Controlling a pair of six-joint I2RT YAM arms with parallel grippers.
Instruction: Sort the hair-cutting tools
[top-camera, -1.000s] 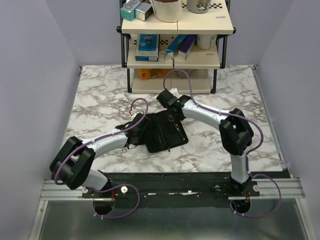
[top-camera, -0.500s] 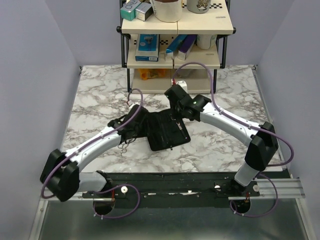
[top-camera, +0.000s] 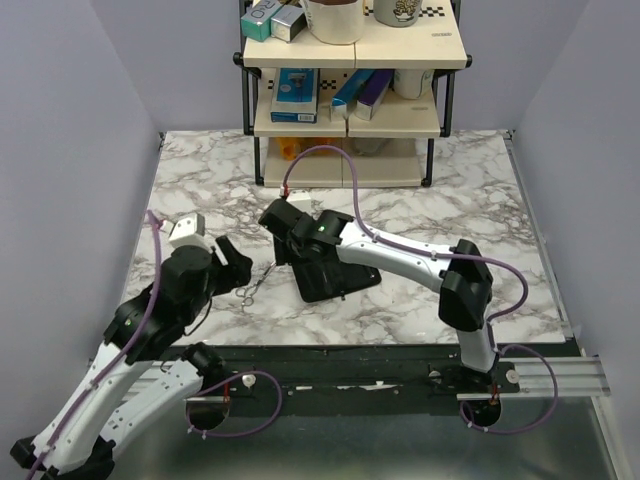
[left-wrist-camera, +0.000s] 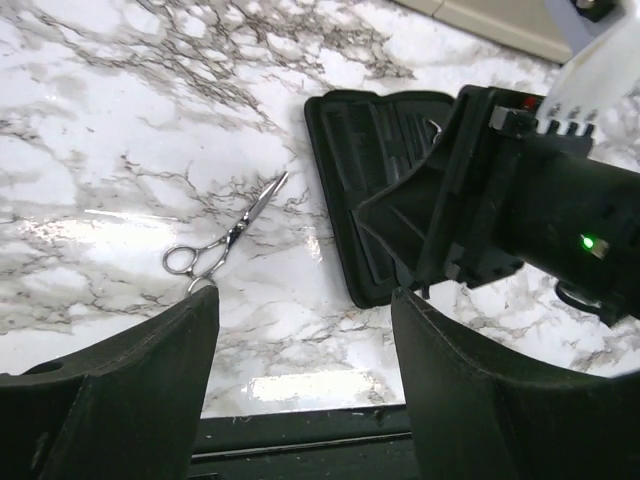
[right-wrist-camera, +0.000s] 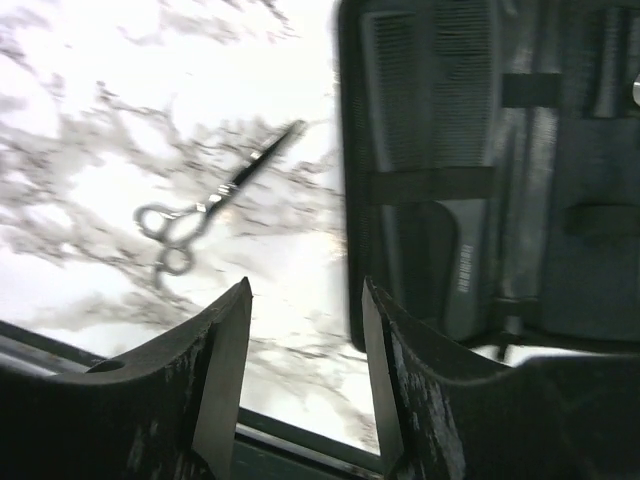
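pouch (top-camera: 335, 283): partly hidden under right arm (top-camera: 392, 255) | scissors (right-wrist-camera: 215, 203): blurred in right wrist view

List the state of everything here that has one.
scissors: blades closed, lying flat, not held
pouch: unfolded, lying open
comb: strapped inside the pouch
left gripper: open, empty
right gripper: open, empty
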